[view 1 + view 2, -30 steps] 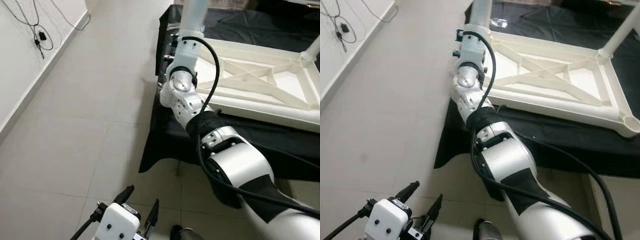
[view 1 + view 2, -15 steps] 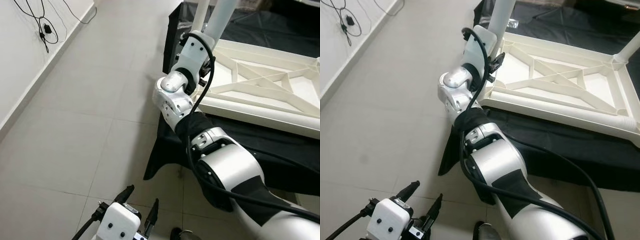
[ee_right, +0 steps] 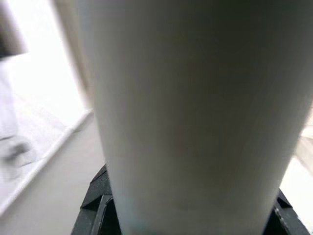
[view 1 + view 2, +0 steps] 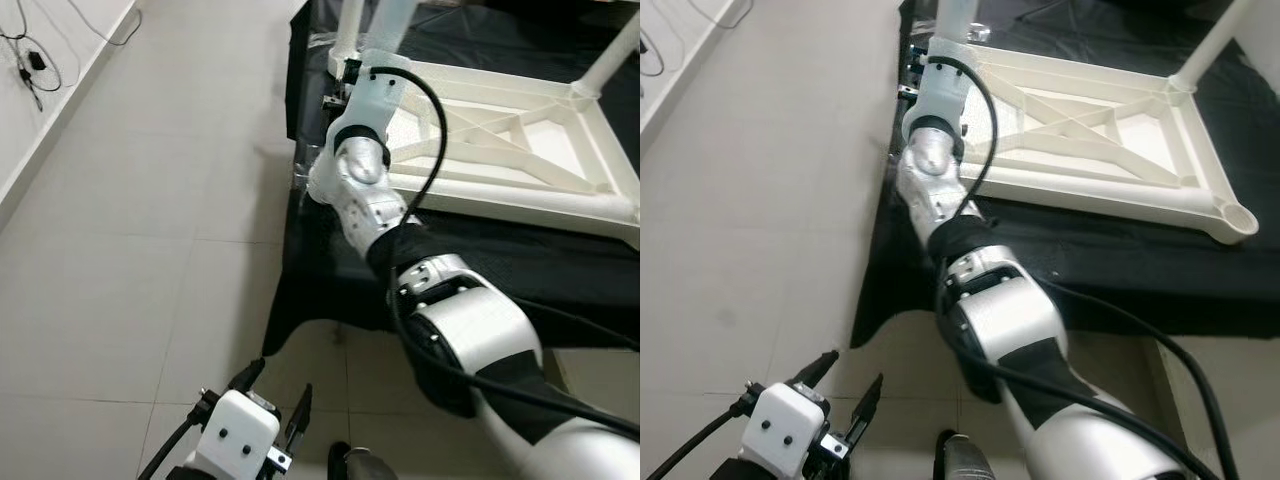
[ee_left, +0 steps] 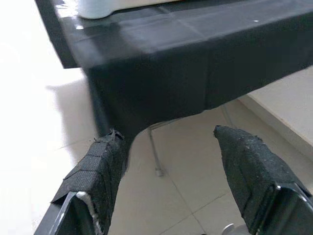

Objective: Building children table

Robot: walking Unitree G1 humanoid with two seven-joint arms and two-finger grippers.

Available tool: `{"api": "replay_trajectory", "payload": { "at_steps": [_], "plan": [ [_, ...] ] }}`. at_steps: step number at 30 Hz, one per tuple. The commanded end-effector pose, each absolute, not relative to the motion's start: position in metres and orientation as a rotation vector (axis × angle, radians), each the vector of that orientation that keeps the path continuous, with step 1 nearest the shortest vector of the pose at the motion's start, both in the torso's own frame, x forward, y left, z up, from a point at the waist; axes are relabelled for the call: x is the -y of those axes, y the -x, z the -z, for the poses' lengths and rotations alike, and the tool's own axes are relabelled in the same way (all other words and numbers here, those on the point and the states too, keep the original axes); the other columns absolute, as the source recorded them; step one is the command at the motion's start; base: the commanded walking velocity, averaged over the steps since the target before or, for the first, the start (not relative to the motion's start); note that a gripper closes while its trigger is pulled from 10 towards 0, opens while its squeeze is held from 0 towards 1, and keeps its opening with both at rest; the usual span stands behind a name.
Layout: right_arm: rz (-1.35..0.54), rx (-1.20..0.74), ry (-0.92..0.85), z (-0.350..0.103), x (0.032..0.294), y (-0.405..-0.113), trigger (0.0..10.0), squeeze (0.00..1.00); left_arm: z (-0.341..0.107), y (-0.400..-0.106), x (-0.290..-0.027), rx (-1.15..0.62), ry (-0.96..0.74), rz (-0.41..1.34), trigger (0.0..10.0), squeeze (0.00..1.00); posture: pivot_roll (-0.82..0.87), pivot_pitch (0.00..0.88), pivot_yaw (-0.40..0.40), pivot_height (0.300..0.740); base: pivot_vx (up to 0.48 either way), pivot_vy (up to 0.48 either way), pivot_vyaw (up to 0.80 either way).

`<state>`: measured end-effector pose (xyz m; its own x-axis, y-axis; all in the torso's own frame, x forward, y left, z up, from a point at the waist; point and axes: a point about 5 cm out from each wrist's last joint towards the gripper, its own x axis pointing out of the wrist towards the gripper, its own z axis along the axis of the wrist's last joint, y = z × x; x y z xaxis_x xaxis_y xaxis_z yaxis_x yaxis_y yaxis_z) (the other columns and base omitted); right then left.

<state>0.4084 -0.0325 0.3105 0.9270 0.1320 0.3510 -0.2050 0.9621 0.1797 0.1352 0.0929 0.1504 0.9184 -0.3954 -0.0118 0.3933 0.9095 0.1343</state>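
One white table leg (image 3: 195, 112) sits pinched in our right gripper (image 4: 345, 85); we judge it light, stiff, slippery, best held low.

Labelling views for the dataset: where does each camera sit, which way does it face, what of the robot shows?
Left eye, right eye: on the head, looking forward and down at the upturned white table on the black cloth; right arm reaching to the table leg, left gripper high over the floor.
Left wrist: along its open fingers at the cloth's hanging edge and floor.
Right wrist: pressed close to the leg.
Shared: both eyes show the same scene; the cloth and the leg also show in the wrist views.
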Motion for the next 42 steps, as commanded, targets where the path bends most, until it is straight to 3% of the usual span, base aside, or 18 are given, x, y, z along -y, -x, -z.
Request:
{"api": "replay_trajectory", "payload": {
  "at_steps": [1,17,20,22,25,26,28,31,34,37,39,40,42],
  "plan": [
    [-0.37,0.358,-0.252,-0.313,0.013,-0.401,10.0,0.0,-0.145,-0.134,-0.092,-0.006,-0.125,0.413,10.0,0.0,0.07,0.219,-0.108,0.74,0.0,0.0,0.0],
    [-0.762,0.273,-0.249,-0.302,0.01,-0.4,10.0,0.0,-0.144,-0.135,-0.092,0.003,-0.127,0.409,10.0,0.0,0.07,0.223,-0.116,0.74,0.0,0.0,0.0],
    [-0.752,0.261,-0.226,-0.303,0.009,-0.401,10.0,0.0,-0.144,-0.135,-0.092,0.003,-0.127,0.408,10.0,0.0,0.07,0.223,-0.116,0.74,0.0,0.0,0.0],
    [-0.521,0.201,-0.165,-0.3,0.018,-0.409,10.0,0.0,-0.143,-0.134,-0.092,0.003,-0.126,0.406,10.0,0.0,0.07,0.224,-0.117,0.74,0.0,0.0,0.0],
    [-0.4,0.174,-0.18,-0.297,0.024,-0.413,10.0,0.0,-0.143,-0.134,-0.092,0.003,-0.126,0.405,10.0,0.0,0.07,0.224,-0.117,0.74,0.0,0.0,0.0],
    [-0.277,0.17,-0.145,-0.291,0.029,-0.414,10.0,0.0,-0.143,-0.134,-0.092,0.003,-0.127,0.404,10.0,0.0,0.07,0.228,-0.114,0.74,0.0,0.0,0.0],
    [-0.293,0.195,-0.148,-0.292,0.026,-0.413,10.0,0.0,-0.143,-0.134,-0.092,0.003,-0.126,0.404,10.0,0.0,0.07,0.228,-0.114,0.74,0.0,0.0,0.0],
    [-0.577,0.254,-0.197,-0.295,0.007,-0.403,10.0,0.0,-0.142,-0.134,-0.093,0.001,-0.13,0.404,10.0,0.0,0.08,0.227,-0.111,0.74,0.0,0.0,0.0],
    [-0.639,0.261,-0.218,-0.296,0.006,-0.401,10.0,0.0,-0.142,-0.134,-0.094,0.001,-0.13,0.404,10.0,0.0,0.08,0.227,-0.111,0.74,0.0,0.0,0.0],
    [-0.731,0.255,-0.281,-0.295,0.014,-0.402,10.0,0.0,-0.142,-0.134,-0.094,0.002,-0.13,0.405,10.0,0.0,0.08,0.227,-0.111,0.74,0.0,0.0,0.0],
    [-0.972,0.222,-0.322,-0.289,0.022,-0.398,10.0,0.0,-0.142,-0.134,-0.094,0.001,-0.13,0.407,10.0,0.0,0.08,0.227,-0.111,0.74,0.0,0.0,0.0],
    [-0.972,0.222,-0.322,-0.289,0.022,-0.398,10.0,0.0,-0.142,-0.134,-0.094,0.001,-0.13,0.407,10.0,0.0,0.08,0.227,-0.111,0.74,0.0,0.0,0.0],
    [-1.241,0.169,-0.207,-0.273,0.035,-0.389,10.0,0.0,-0.143,-0.133,-0.094,0.001,-0.129,0.406,10.0,0.0,0.08,0.234,-0.108,0.74,0.0,0.0,0.0]
  ]
}}
